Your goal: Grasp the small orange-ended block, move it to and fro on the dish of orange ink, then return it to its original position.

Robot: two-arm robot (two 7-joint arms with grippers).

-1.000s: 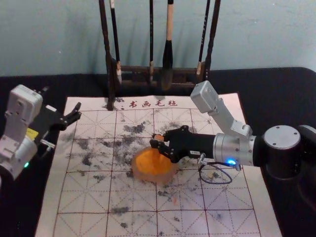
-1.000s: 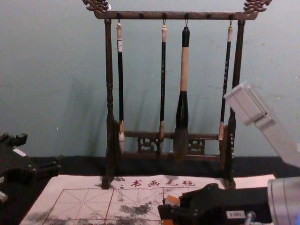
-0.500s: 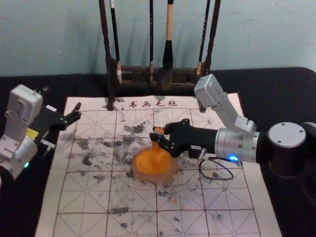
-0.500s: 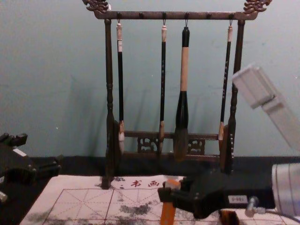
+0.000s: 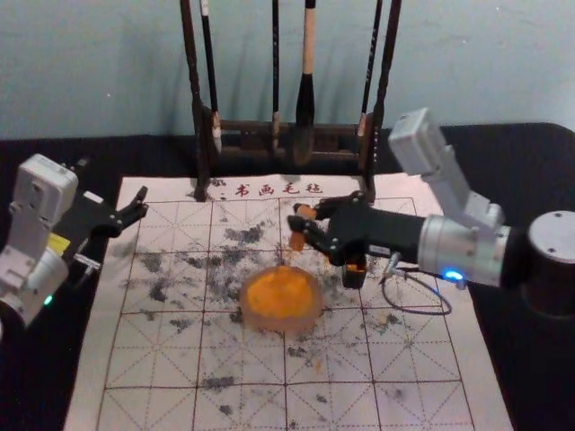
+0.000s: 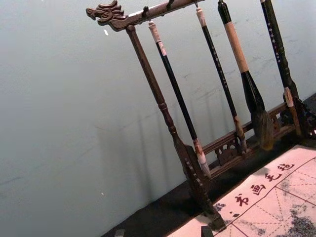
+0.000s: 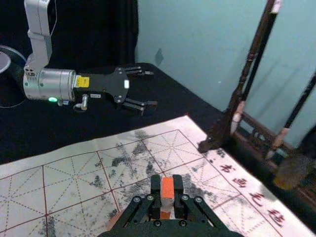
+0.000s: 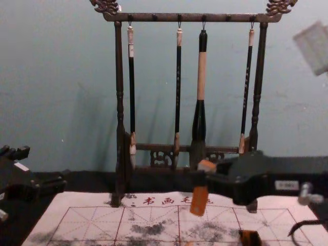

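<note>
Rising rightward from the dish (image 5: 281, 324), the right end effector (image 5: 305, 215) is pinching the orange-ended block (image 8: 199, 201) at the chest view's lower centre, probably needing straightening before gentle lowering, while the left end effector (image 7: 153, 89) is idling, spread, at left.

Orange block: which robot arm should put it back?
Probably the right one: the right claw holds the block above the mat. The left claw is open and empty, near the mat's left edge.

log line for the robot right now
right gripper: shut on orange-ended block | block: raised above calligraphy mat, clear of orange ink dish | left gripper: open, empty, by mat's far left corner | return: not yet done
</note>
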